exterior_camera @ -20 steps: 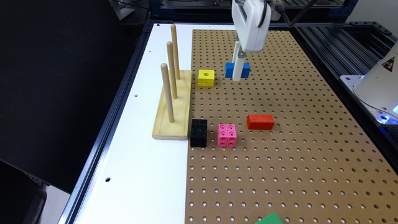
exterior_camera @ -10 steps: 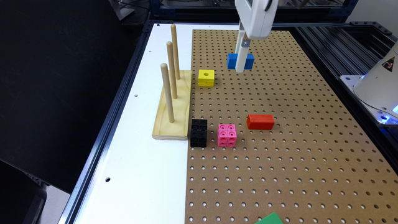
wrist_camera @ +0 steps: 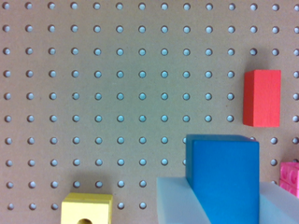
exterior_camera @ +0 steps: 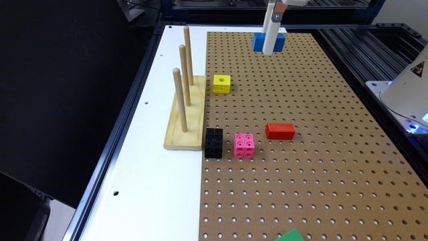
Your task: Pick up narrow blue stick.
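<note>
From the exterior view, the gripper point(exterior_camera: 271, 40) hangs high over the far end of the brown pegboard point(exterior_camera: 301, 167) with the narrow blue stick point(exterior_camera: 257, 42) pinched in it, lifted clear of the surface and well apart from everything else. Below it the yellow cube point(exterior_camera: 221, 83) sits just beside the wooden peg stand point(exterior_camera: 185, 113), and nearer the camera the black block point(exterior_camera: 213, 142), the pink block point(exterior_camera: 244, 145) and the red block point(exterior_camera: 280, 131) lie in a loose row. In the wrist view the blue stick point(wrist_camera: 224, 179) stands out between the two pale fingers point(wrist_camera: 180, 200), which press on its opposite long faces, so the tool is closed on it across the narrow width. Far beneath, the red block point(wrist_camera: 262, 98) and the yellow cube point(wrist_camera: 87, 209) rest on the board. To my eye the stick is a light, stiff, solid piece with plain matte faces that should not slip easily; the flat sides across the short width, near the middle of its length, look like the right place to hold it, and nothing about it seems fragile
</note>
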`<state>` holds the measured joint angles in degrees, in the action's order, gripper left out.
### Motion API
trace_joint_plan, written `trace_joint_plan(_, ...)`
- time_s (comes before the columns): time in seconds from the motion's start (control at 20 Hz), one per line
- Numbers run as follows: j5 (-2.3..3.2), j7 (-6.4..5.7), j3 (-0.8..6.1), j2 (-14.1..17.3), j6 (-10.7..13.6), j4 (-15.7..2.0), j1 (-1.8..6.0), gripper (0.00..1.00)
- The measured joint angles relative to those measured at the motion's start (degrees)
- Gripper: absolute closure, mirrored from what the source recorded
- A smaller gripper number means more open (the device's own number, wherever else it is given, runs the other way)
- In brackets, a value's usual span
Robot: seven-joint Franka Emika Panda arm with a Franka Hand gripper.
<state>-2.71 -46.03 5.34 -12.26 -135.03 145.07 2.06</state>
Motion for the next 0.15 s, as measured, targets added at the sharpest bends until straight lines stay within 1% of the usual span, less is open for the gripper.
trace_joint_plan(0.15,0.00,0.00,0.00,0.00,0.00,0.00,0.00,1.00)
